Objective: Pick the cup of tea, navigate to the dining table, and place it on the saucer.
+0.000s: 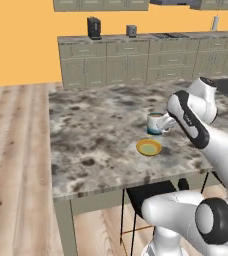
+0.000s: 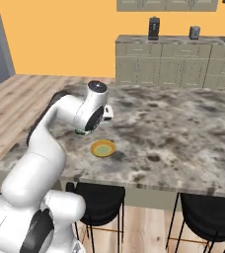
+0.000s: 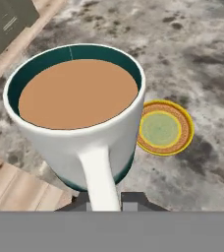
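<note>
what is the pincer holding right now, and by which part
The pincer holds the cup by its handle, upright and full of tea. The cup is above the table, beside the saucer, not yet on it.

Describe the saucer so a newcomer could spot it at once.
On the dining table, near the edge with the black stools, lies the saucer. It is a small yellow-orange dish with a greenish centre, empty, beside the held cup of tea.

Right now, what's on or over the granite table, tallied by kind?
Cups: 1, the cup of tea, held above the dining table in the gripper
Saucers: 1, the saucer, with nothing on it
Total: 2
</note>
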{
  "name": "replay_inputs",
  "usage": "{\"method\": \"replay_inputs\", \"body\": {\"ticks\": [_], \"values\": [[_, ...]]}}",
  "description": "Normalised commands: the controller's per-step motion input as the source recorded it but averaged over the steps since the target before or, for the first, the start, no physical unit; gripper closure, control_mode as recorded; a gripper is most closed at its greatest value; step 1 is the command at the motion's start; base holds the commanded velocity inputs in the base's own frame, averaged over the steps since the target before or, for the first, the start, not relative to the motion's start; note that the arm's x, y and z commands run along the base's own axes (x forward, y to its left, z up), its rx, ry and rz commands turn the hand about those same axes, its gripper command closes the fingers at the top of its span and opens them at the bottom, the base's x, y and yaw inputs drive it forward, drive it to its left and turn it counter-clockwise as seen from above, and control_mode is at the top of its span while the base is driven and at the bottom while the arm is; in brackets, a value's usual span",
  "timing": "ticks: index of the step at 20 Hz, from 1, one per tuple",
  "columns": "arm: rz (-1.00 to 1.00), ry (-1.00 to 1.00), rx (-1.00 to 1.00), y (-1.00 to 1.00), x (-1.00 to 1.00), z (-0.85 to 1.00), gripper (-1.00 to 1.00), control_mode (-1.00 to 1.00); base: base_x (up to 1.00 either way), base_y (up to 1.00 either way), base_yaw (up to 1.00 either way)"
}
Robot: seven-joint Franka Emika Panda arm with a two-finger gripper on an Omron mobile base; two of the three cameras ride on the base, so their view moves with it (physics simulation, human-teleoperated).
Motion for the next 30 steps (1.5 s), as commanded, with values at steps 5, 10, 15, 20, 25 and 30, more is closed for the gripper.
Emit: {"method": "replay_inputs", "body": {"ticks": [5, 10, 15, 20, 25, 30], "values": [[0.59, 0.06, 0.00, -0.19, 0.67, -0.91, 1.00, -1.00, 0.00, 0.00, 0.00], [0.22, -0.01, 0.00, -0.06, 0.39, -0.19, 1.00, -1.00, 0.00, 0.00, 0.00], [0.00, -0.10, 0.01, -0.14, 0.49, -0.10, 1.00, -1.00, 0.00, 0.00, 0.00], [0.00, -0.07, 0.01, -0.28, 0.14, -0.47, 1.00, -1.00, 0.00, 0.00, 0.00], [0.01, -0.07, 0.00, -0.03, 0.00, -0.43, 1.00, -1.00, 0.00, 0.00, 0.00], [0.03, -0.16, 0.00, 0.00, 0.00, -0.40, 1.00, -1.00, 0.00, 0.00, 0.00]]}}
